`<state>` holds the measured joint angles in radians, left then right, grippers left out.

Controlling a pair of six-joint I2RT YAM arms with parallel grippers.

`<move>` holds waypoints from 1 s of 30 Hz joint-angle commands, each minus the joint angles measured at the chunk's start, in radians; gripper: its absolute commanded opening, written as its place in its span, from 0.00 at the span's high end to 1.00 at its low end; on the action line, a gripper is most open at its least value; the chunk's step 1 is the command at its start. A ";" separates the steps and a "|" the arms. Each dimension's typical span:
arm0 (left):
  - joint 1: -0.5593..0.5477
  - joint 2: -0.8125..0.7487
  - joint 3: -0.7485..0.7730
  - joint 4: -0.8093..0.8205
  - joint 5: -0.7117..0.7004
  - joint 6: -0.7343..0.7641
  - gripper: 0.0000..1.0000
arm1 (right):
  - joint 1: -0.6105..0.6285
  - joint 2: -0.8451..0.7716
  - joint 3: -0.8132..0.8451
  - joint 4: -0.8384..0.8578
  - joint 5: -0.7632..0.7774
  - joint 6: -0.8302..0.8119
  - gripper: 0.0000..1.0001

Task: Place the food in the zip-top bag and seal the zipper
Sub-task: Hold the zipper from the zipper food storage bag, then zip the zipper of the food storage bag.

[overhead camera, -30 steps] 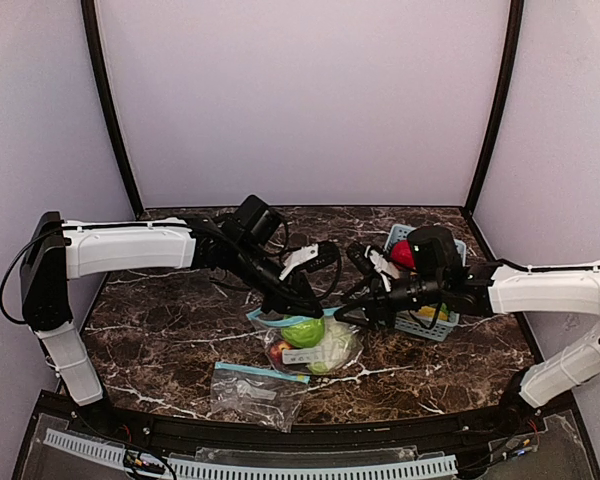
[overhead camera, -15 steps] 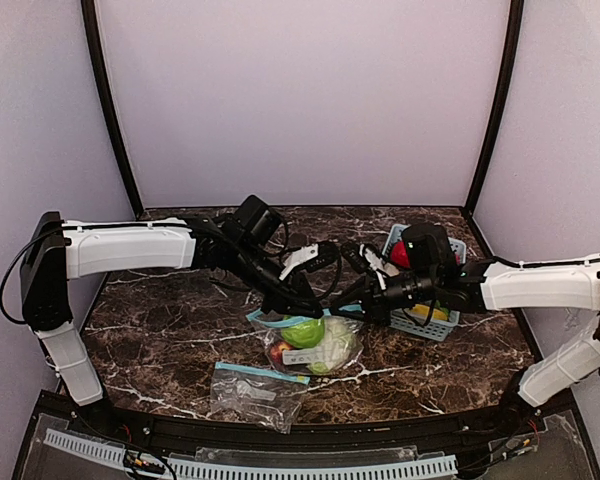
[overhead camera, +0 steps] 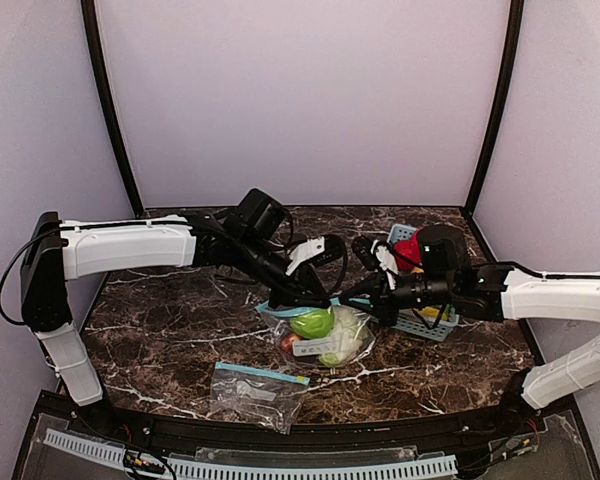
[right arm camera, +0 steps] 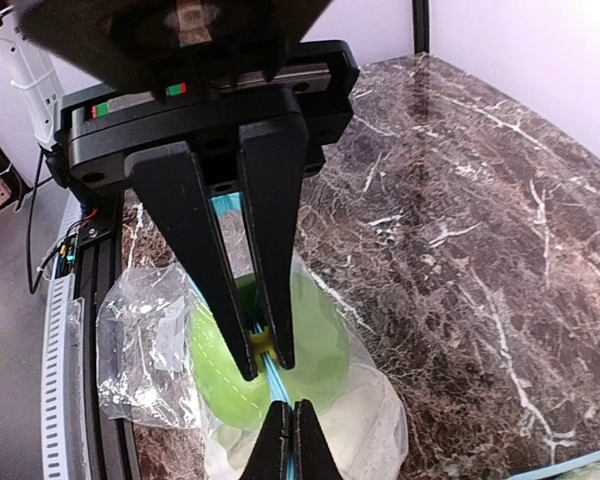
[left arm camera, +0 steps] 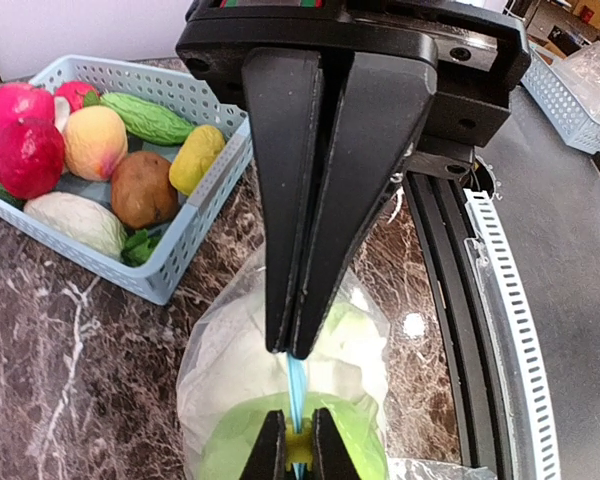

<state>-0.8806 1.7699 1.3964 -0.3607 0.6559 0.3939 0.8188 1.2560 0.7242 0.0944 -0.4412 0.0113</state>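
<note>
Holding the top of the zip-top bag (overhead camera: pixel 358 343) from both sides, the two hands meet over the middle of the bench (overhead camera: pixel 160 330). The left hand (left arm camera: pixel 298 447) is clenched on the blue zip strip (left arm camera: pixel 296 385), with a small yellow bit squeezed between its fingertips. The right hand (left arm camera: pixel 289 345) faces it from the right. It is clenched too, its fingers pressed flat together on the same strip, just beside the left hand. Under the strip the bag is full of food (overhead camera: pixel 320 335): a green bell pepper on top, a pale green-white cabbage (overhead camera: pixel 348 322) to its right, and a red apple (overhead camera: pixel 289 343) at the near left. More toy food lies in the light-blue basket (overhead camera: pixel 427 327) at the far right of the bench, close to the bag. I cannot tell if the two touch. A second bag (overhead camera: pixel 252 388), flat and clear, lies near the near edge, apart from the full one
</note>
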 commanded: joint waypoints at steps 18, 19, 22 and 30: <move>0.052 -0.077 -0.011 -0.285 -0.173 0.090 0.99 | -0.027 -0.181 -0.102 -0.089 0.400 -0.056 1.00; 0.053 -0.082 -0.014 -0.287 -0.179 0.090 0.99 | -0.027 -0.181 -0.103 -0.087 0.400 -0.056 1.00; 0.057 -0.092 -0.027 -0.287 -0.189 0.091 0.99 | -0.027 -0.182 -0.106 -0.083 0.400 -0.053 1.00; 0.070 -0.110 -0.043 -0.296 -0.216 0.094 0.99 | -0.027 -0.175 -0.109 -0.079 0.418 -0.052 1.00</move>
<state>-0.8856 1.7344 1.4090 -0.3576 0.5377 0.4725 0.8345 1.1160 0.6483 0.1059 -0.2375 -0.0418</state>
